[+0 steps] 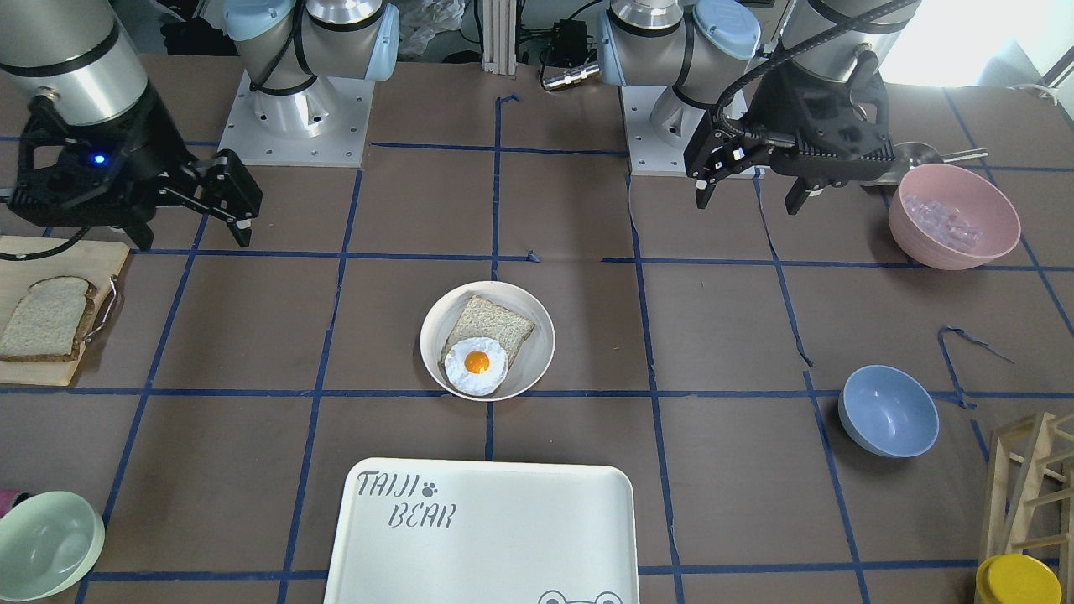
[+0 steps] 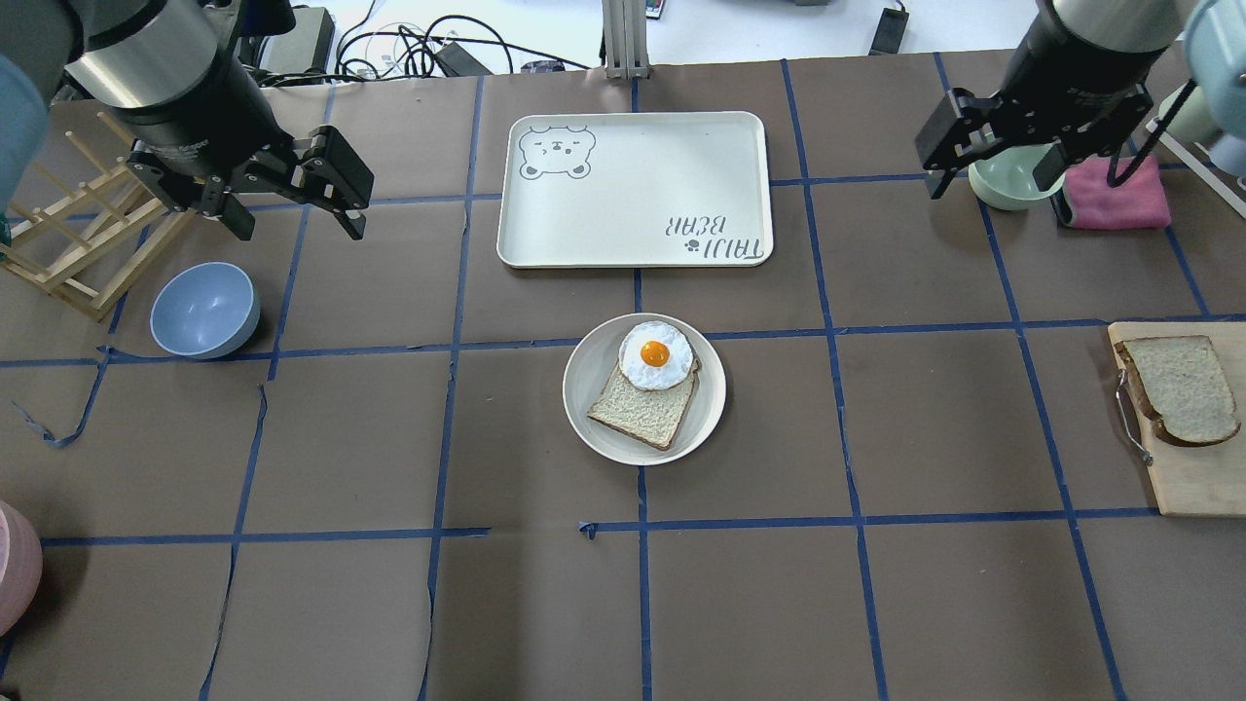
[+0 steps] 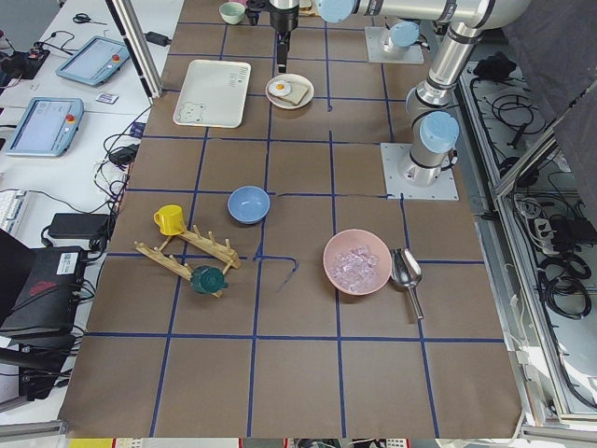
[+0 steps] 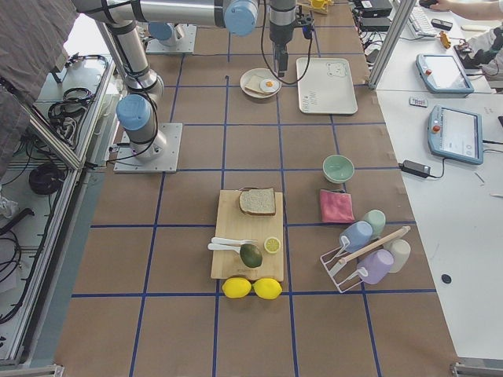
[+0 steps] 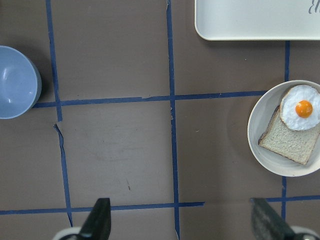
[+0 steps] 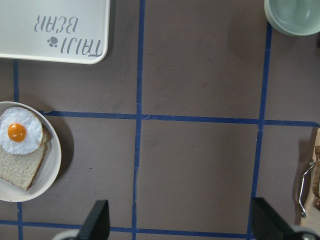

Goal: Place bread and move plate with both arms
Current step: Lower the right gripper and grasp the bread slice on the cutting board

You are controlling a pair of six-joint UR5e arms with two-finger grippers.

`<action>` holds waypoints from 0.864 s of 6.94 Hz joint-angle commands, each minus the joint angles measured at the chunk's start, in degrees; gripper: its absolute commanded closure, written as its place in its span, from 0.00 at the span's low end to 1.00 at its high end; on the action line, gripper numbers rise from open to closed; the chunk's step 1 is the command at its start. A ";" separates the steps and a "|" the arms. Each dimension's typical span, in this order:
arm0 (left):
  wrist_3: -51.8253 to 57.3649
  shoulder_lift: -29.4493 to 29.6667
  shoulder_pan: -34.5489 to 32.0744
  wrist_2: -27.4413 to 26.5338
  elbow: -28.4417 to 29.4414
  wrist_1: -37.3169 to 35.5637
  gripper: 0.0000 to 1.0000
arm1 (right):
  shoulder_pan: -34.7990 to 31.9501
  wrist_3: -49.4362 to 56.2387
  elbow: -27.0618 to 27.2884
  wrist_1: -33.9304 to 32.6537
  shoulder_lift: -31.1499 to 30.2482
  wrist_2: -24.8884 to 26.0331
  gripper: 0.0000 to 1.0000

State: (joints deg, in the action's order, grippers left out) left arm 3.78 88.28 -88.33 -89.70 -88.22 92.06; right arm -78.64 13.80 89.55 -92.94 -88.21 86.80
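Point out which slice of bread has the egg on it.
The squarish slice on the plate in the middle: the fried egg lies on its corner. The domed slice lies bare on the wooden board.

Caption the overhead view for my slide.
Left hand and right hand hover open; the plate holds a small slice and fried egg; the bread lies on the cutting board.

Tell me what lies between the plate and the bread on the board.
In the overhead view, only bare table and blue tape lines lie between the plate and the board under the bread.
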 commanded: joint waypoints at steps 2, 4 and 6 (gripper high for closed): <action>0.00 0.05 0.00 -0.21 0.06 -0.04 0.00 | 20.04 19.69 1.41 -0.48 3.81 -5.15 0.00; 0.09 0.05 0.09 -0.03 0.06 -0.04 0.00 | 28.34 33.50 2.91 -4.59 11.61 -6.02 0.00; 0.18 0.05 0.00 -0.12 0.06 -0.04 0.00 | 35.98 38.12 6.14 -5.32 14.64 -8.30 0.04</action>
State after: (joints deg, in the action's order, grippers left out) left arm 3.92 88.33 -88.27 -89.80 -88.19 92.02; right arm -46.93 48.21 93.42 -97.38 -75.52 80.02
